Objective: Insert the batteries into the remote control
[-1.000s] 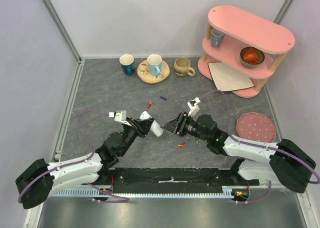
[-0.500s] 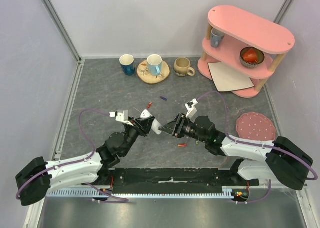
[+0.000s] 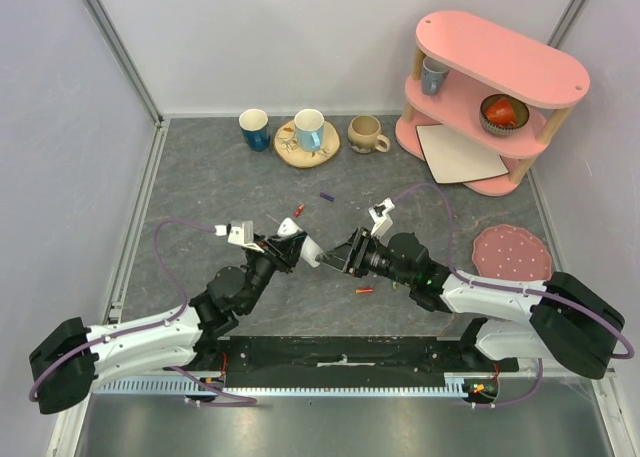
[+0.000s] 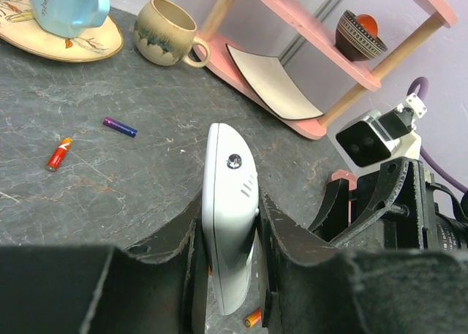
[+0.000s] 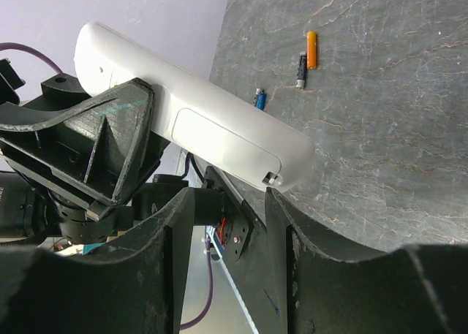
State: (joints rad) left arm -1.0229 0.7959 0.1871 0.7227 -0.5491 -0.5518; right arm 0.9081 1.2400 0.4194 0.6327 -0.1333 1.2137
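Observation:
My left gripper (image 3: 293, 251) is shut on the white remote control (image 3: 303, 249) and holds it on edge above the table, back side towards the right arm. In the left wrist view the remote (image 4: 228, 217) stands between both fingers. My right gripper (image 3: 337, 258) is open, its jaws right at the remote's free end. In the right wrist view the closed battery cover and latch (image 5: 272, 177) sit just above my open fingers. Batteries lie loose on the table: a red one (image 3: 297, 211), a purple one (image 3: 326, 196), a red-orange one (image 3: 365, 290) and a green one (image 3: 394, 285).
At the back stand a blue cup (image 3: 254, 129), a light blue cup on a wooden plate (image 3: 306, 149) and a beige mug (image 3: 366, 133). A pink shelf (image 3: 490, 87) holds a cup, a bowl and a white square card (image 3: 458, 153). A pink coaster (image 3: 511, 254) lies right.
My right gripper has barely moved and is still at the remote's free end. The left gripper has kept hold of the remote and shifted only slightly.

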